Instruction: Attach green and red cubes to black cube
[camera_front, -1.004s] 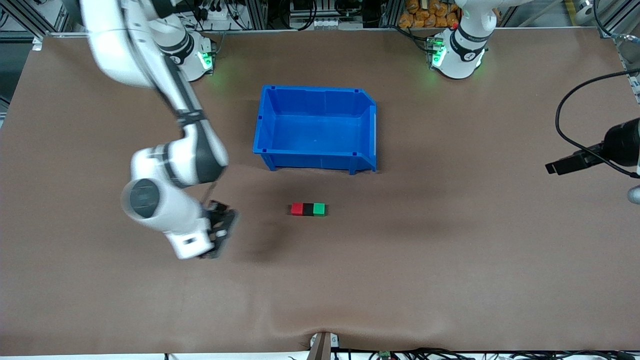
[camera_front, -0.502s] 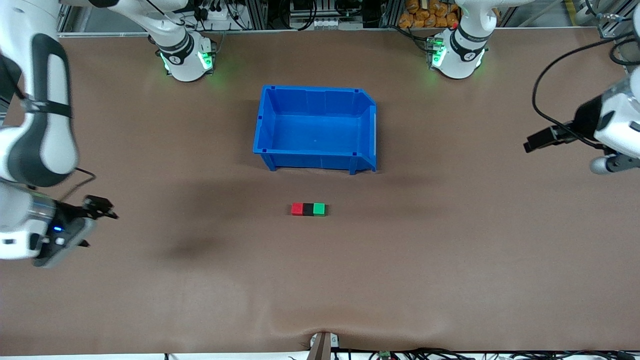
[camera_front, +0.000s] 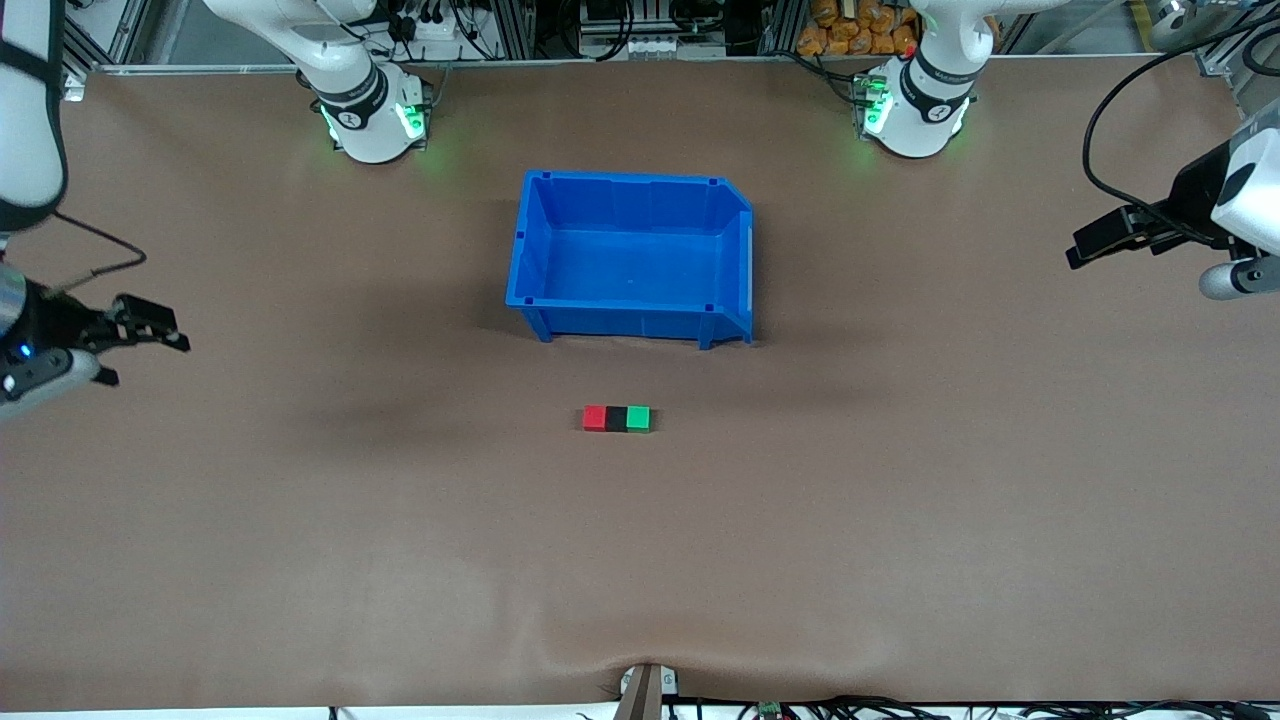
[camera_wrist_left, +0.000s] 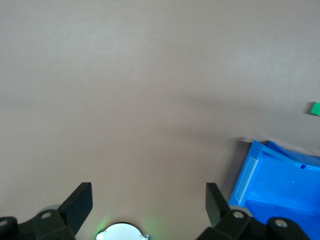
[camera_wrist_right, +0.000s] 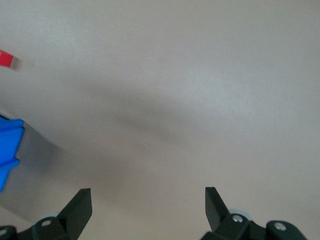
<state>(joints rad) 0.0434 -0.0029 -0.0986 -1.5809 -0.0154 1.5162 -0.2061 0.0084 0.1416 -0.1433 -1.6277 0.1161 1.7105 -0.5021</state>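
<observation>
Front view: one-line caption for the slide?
Red cube, black cube and green cube joined in a row near the blue plastic bin; left gripper and right gripper open, at the table ends.

Right claw (camera_wrist_right: 148, 200) spread wide over bare table (camera_wrist_right: 190, 100); red cube (camera_wrist_right: 6, 59), seemingly, at the edge.

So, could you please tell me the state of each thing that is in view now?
red cube: joined to black cube.
black cube: between the two.
green cube: joined to black cube.
blue bin: upright, empty.
left end effector: open, holding nothing.
right end effector: open, holding nothing.
</observation>
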